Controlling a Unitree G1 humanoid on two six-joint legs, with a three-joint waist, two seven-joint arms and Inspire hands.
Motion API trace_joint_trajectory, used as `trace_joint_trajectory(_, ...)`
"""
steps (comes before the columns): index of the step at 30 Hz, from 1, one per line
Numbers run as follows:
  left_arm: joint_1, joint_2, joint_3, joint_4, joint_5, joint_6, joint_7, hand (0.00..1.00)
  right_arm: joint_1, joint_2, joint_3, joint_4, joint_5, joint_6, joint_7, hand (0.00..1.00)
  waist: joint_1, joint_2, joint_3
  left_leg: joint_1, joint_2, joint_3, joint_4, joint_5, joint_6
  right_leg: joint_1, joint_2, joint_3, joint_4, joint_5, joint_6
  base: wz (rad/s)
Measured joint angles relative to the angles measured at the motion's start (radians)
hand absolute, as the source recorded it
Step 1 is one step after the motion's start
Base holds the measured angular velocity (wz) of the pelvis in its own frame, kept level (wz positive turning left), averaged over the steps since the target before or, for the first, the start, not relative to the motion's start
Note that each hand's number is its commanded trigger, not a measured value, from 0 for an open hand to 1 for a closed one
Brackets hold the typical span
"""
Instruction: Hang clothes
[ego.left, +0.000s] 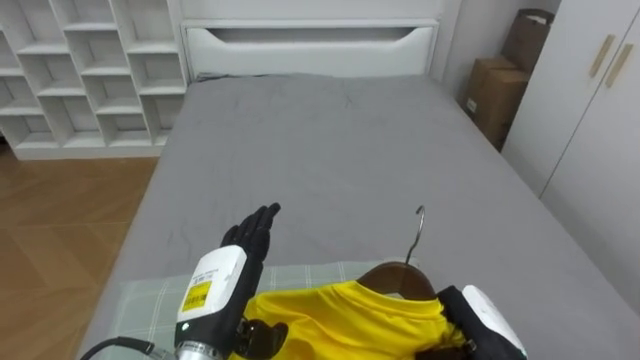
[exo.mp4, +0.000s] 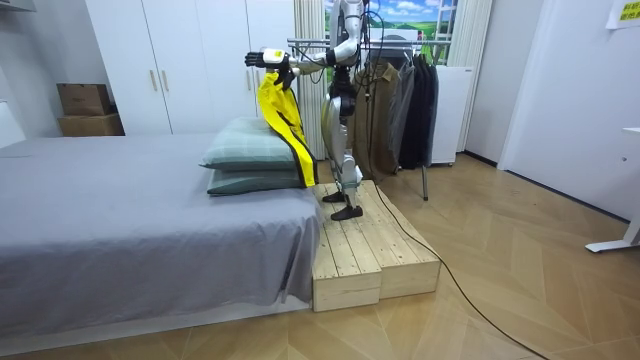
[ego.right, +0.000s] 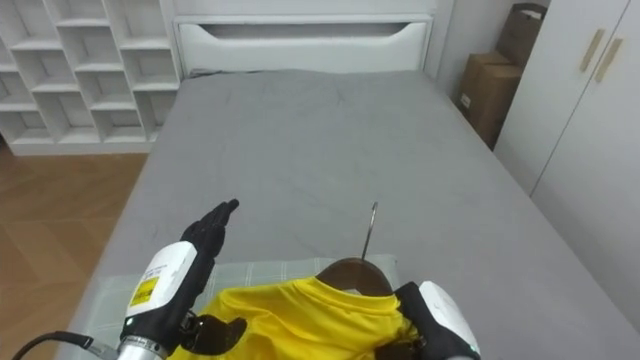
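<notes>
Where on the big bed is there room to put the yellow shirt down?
The grey bed sheet is bare from the white headboard down to the green checked pillows. The near end is crowded: the yellow shirt on its wooden hanger hangs by the pillows.

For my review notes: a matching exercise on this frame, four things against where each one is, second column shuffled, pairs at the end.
1 yellow shirt
2 pillows
3 cardboard boxes
4 wooden platform

A beside the white wardrobe
B under the robot's feet
C on the wooden hanger
D stacked on the bed

Pairs: 1-C, 2-D, 3-A, 4-B
</notes>
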Motion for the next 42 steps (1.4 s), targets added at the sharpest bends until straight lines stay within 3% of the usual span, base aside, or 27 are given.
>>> trace_joint_trajectory(18, 0.001, -0.025, 0.005, -0.016, -0.002, 0.000, 0.000, 0.00, 0.000, 0.020, -0.032, -0.021, 0.002, 0.000, -0.051, 1.00, 0.001, 0.006, -0.0049, 0.002, 0.000, 0.007, 0.005, 0.000, 0.000, 0.000, 0.000, 0.012, 0.000, 0.000, 0.000, -0.01)
trace_joint_trajectory(34, 0.049, -0.038, 0.077, -0.006, -0.081, 0.000, -0.035, 0.00, 0.002, 0.020, -0.032, -0.045, -0.003, -0.001, -0.093, 1.00, 0.027, 0.005, -0.0043, 0.000, 0.000, 0.007, 0.005, 0.000, 0.000, -0.002, 0.001, 0.011, 0.001, 0.000, 0.000, 0.00)
trace_joint_trajectory(42, 0.055, -0.039, 0.080, 0.002, -0.147, 0.000, -0.035, 0.00, 0.002, 0.022, -0.031, -0.088, -0.001, -0.005, -0.136, 1.00, 0.044, 0.005, -0.0040, -0.005, 0.000, 0.007, -0.001, 0.000, 0.000, -0.009, 0.001, 0.006, 0.001, 0.000, 0.000, 0.00)
